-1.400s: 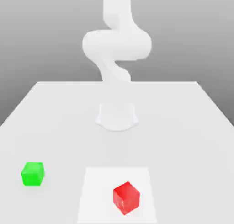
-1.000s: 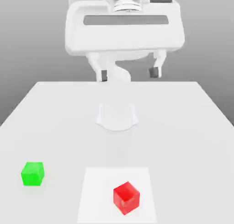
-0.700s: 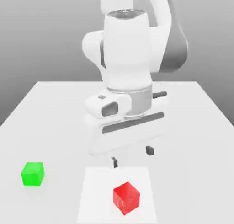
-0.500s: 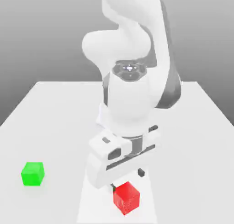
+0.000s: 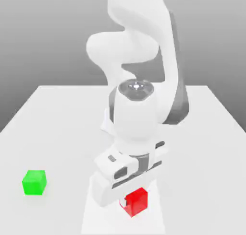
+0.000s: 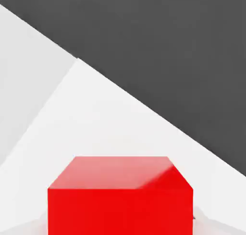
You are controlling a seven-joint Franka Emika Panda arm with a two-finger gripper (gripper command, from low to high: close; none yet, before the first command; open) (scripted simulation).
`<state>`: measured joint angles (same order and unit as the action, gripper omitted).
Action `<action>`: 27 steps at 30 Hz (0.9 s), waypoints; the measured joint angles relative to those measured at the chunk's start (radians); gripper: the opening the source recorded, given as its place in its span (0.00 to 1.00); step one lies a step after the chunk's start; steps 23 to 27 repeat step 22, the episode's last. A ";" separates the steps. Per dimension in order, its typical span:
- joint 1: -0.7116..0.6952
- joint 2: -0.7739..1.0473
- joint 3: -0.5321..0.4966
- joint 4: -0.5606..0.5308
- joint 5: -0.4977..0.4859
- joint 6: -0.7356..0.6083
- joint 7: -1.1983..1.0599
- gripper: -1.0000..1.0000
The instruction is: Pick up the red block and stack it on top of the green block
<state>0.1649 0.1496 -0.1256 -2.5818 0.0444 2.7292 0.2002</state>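
Red block (image 5: 136, 201) sits nearest to us, low in the exterior view at about six o'clock from the middle of the table, held just above a paler square patch (image 5: 158, 215) of the tabletop. We see its bright, glossy faces partly covered on the exterior view's left by the white hand of the arm, which has its underside right down at the cube. We see the same cube (image 6: 120, 195) filling the near part of the hand view, square-on, one flat face toward the camera and the top face sloping away behind it. The gripper (image 5: 130, 200) is down around this cube; its fingers are hidden by the hand's body, yet the pincer is drawn narrow and we read it as clamped on the red block, which is lifted just off the patch. The green block (image 5: 34, 182) lies well apart, out at about nine o'clock from the red one, alone on the bare white table (image 5: 57, 128) near the exterior view's left edge. Farther back, at twelve o'clock from the red cube, we see the wrist rise into the thick white arm (image 5: 139, 109), which bends over and climbs out of view against the grey backdrop.
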 joint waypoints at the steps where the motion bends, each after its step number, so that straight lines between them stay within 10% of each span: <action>1: -0.018 -0.015 -0.023 -0.005 -0.001 -0.010 0.016 0.00; 12: -0.379 -0.141 -0.254 -0.055 -0.041 -0.084 0.239 0.00; 19: -0.481 0.025 -0.173 -0.052 0.113 0.068 0.160 0.00; 20: -0.488 0.044 -0.162 -0.051 0.129 0.085 0.148 1.00; 27: -0.488 0.044 -0.162 -0.051 0.129 0.085 0.148 1.00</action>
